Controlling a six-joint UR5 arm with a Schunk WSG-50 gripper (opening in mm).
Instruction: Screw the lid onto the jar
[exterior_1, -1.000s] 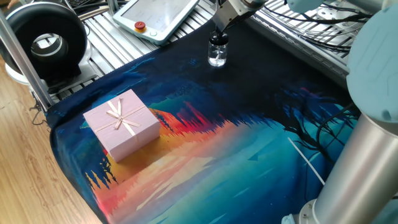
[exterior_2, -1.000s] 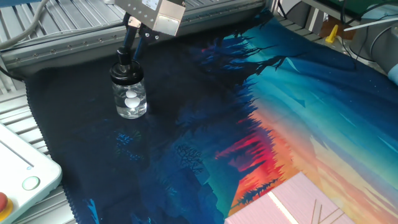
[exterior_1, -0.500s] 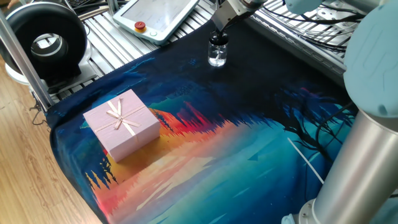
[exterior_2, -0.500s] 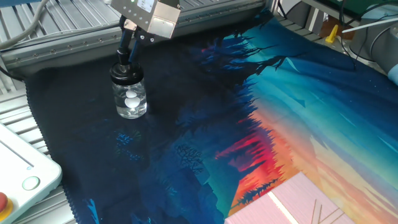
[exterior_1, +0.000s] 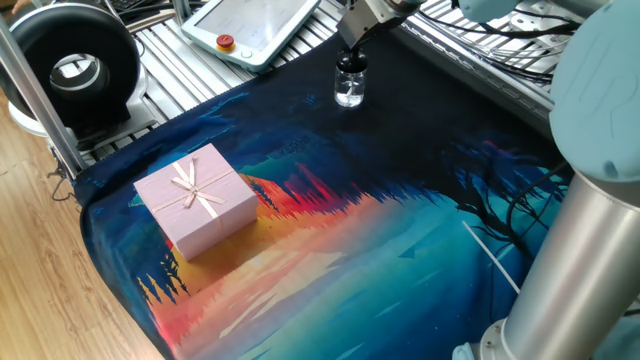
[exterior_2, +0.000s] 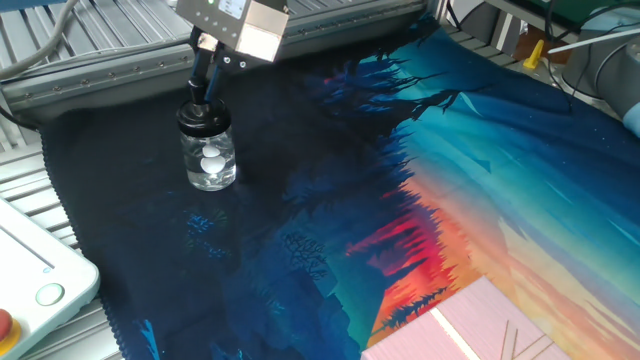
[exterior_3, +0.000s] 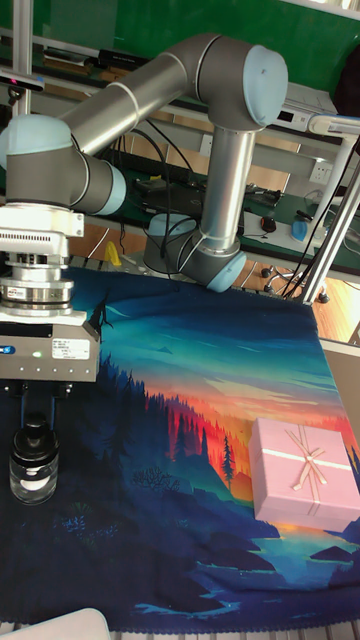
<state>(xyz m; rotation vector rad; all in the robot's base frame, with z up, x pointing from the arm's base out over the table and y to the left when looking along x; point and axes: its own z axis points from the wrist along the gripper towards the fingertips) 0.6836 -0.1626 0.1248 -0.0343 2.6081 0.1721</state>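
Since a second ago the gripper (exterior_2: 204, 88) has turned a little above the jar (exterior_2: 209, 158); nothing else has shifted. The lid (exterior_2: 203, 112) already sits on the jar's neck, fingers (exterior_3: 51, 409) closed around its bulb, so I'd guess only tightening and letting go remain. One jar, one lid; to the jar's right, well apart, one pink gift box (exterior_3: 304, 474).

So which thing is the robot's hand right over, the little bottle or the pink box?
The little glass jar with the black lid. The gripper sits right above it, while the pink gift box stands far across the cloth.
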